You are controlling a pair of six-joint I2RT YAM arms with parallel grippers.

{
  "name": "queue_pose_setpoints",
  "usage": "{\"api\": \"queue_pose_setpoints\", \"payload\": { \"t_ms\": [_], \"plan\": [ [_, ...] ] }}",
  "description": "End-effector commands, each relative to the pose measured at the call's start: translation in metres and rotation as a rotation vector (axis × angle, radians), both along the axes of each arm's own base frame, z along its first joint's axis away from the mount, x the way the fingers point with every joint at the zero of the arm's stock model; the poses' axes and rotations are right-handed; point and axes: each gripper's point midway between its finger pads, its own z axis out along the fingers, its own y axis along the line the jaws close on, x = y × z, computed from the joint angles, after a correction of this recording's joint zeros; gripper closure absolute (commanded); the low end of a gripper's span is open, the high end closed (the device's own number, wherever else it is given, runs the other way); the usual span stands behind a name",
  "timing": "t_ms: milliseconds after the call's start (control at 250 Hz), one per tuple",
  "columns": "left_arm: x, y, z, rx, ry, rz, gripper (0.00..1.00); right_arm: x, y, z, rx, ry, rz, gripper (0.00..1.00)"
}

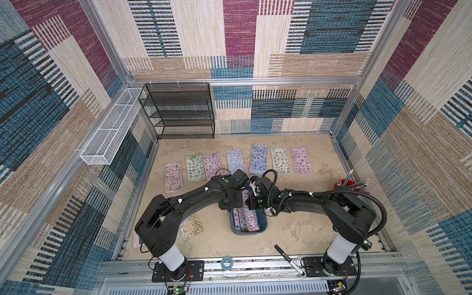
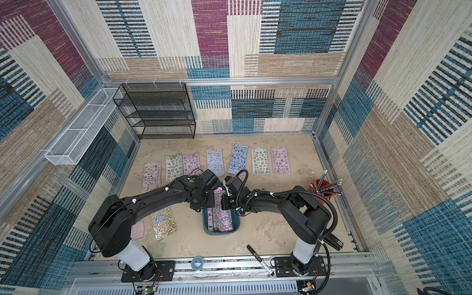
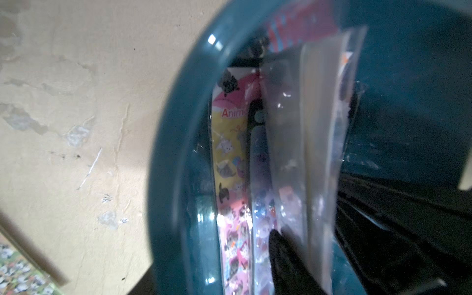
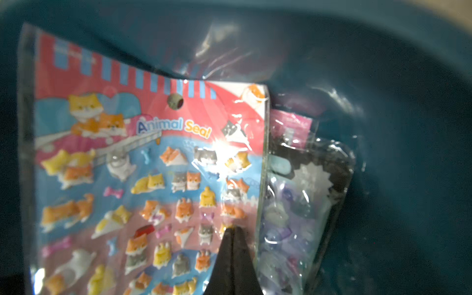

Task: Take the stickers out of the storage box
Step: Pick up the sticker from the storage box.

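The right claw [image 4: 231,228], pressed together, meets the glossy red-and-blue cartoon-animal sticker sheet [image 4: 153,178], tilted up in the shallow teal plastic storage box [image 3: 168,166], probably to draw it out. The left claw [image 3: 316,245] stands spread beside it. More sheets [image 4: 293,217] lie inside.

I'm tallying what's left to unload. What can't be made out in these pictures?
- How many stickers the storage box holds: both top views, arms cover its far half, sheets overlap.
- Pink slab: in a top view, left arm covers part.
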Motion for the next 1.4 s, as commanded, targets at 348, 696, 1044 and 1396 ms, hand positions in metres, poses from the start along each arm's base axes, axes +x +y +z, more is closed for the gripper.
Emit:
{"api": "queue_pose_setpoints", "payload": {
  "t_ms": [348, 696, 1044, 1396],
  "plan": [
    [0.015, -0.025, 0.051, -0.411, -0.172, 0.028, 0.45, -0.038, -0.066, -0.054, -0.277, 0.209, -0.081, 1.0],
    [0.004, -0.016, 0.085, -0.511, -0.251, 0.06, 0.44, -0.035, -0.066, -0.055, -0.287, 0.202, -0.081, 1.0],
    [-0.006, -0.017, 0.08, -0.457, -0.198, 0.039, 0.49, -0.034, -0.068, -0.054, -0.295, 0.195, -0.087, 1.0],
    [-0.008, -0.026, 0.035, -0.257, -0.09, -0.006, 0.47, -0.034, -0.07, -0.052, -0.299, 0.191, -0.094, 1.0]
  ]
}}
